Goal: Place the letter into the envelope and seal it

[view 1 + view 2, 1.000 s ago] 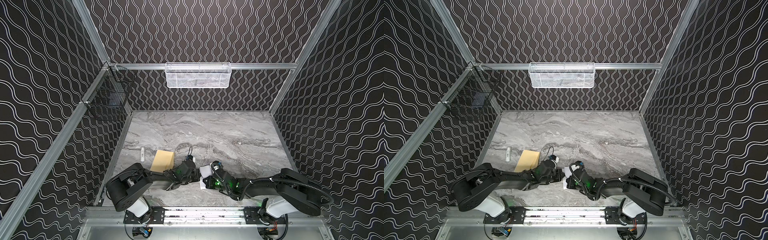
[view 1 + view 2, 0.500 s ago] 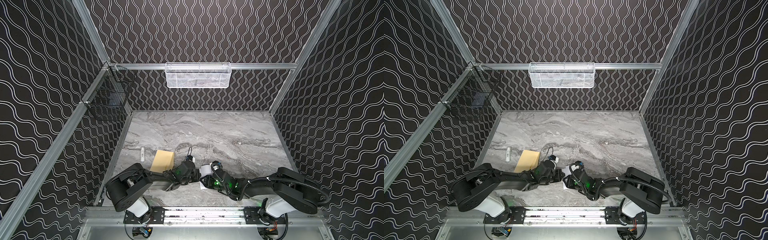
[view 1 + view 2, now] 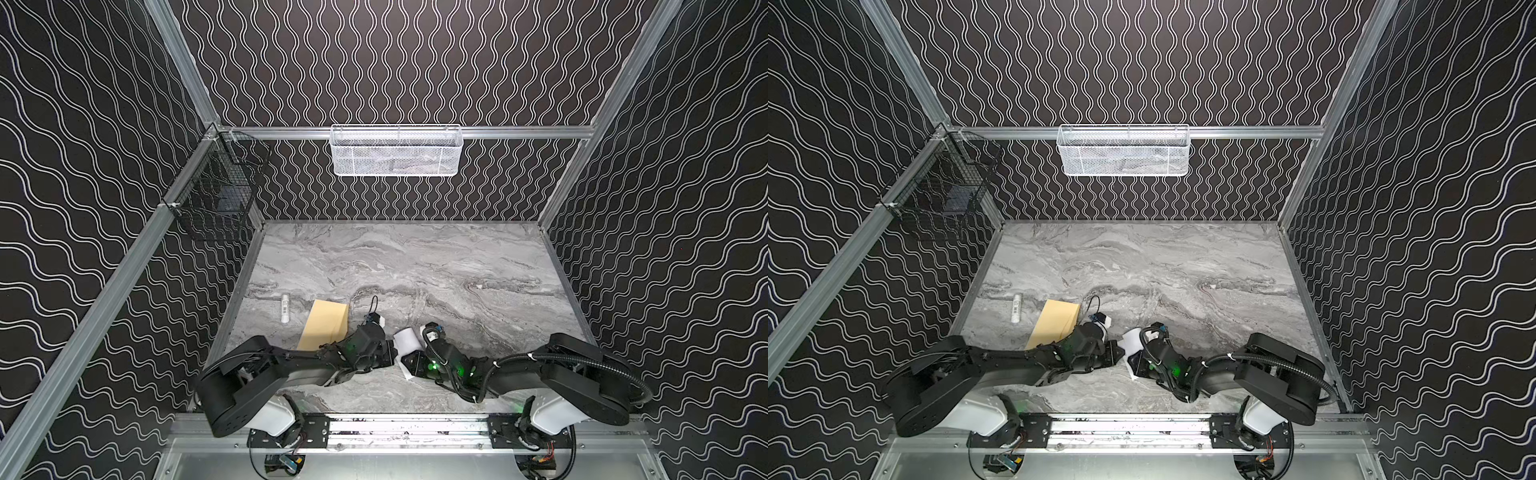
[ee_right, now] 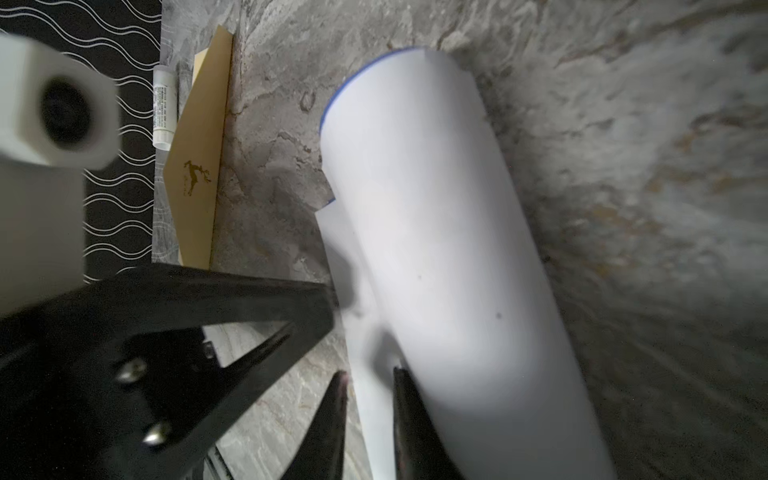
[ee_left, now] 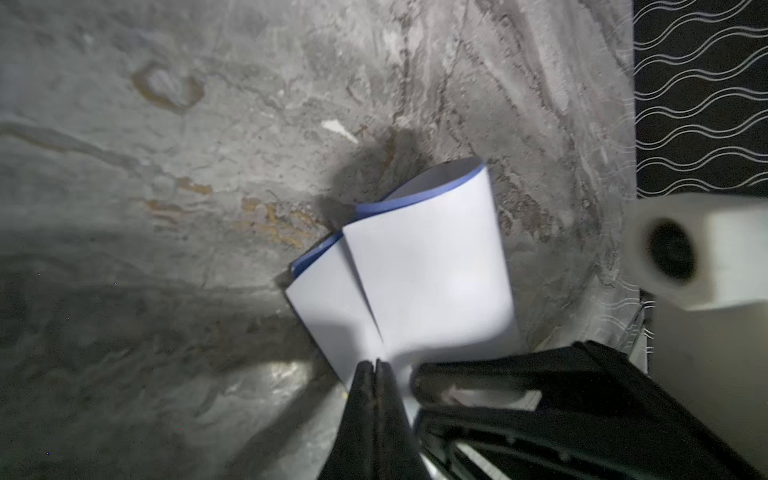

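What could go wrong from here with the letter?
1. The left hand pinches only an edge of the curled letter; a pull could crease or tear it.
2. The right hand has its jaws apart around the letter's edge; closing might catch one layer only.
3. The envelope lies flat and unheld, so it may slide during insertion.

Stereo overhead; both wrists close on letter

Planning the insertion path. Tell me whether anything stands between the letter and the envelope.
Only the left arm's own wrist: the letter, pinched in the left pincer, juts from one side of it, and the envelope lies flat on the table on the other. The white tube lies beyond the envelope.
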You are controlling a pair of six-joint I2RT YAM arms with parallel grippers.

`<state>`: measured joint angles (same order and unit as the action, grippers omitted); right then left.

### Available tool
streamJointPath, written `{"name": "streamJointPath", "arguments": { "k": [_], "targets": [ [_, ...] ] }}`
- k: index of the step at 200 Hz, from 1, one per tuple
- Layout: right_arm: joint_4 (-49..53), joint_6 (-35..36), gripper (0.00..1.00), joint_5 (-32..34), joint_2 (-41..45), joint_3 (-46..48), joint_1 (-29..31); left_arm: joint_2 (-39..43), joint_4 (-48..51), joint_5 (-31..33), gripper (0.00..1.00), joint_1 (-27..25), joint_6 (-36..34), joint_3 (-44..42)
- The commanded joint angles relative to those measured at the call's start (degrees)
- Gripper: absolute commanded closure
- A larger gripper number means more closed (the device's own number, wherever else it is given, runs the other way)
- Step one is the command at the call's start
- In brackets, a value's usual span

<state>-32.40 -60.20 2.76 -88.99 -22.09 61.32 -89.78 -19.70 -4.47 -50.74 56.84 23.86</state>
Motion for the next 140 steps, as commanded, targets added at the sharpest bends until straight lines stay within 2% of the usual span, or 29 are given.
{"name": "streamJointPath", "arguments": {
  "k": [1,37,56,96,140],
  "targets": [
    [1.73,-0.61,0.82,-0.12,-0.25,0.27,0.03,3.25,2.21,1.69,1.00,0.81,0.46,0.55],
    [1.56,-0.85,0.84,0.02,-0.05,0.98,0.10,7.38,4.44,1.89,0.98,1.16,0.60,2.14],
    [1.03,-0.97,0.84,-0.10,0.04,1.26,0.03,4.57,4.34,2.00,0.97,1.18,0.57,3.21],
    [1.81,-0.62,0.85,-0.13,0.46,1.09,0.04,-3.24,-3.16,1.07,0.97,0.95,1.42,3.13],
    [1.00,-1.05,0.85,-0.33,0.04,1.50,0.12,-5.67,-6.31,1.67,0.95,0.73,1.84,3.04]
  ]
}}
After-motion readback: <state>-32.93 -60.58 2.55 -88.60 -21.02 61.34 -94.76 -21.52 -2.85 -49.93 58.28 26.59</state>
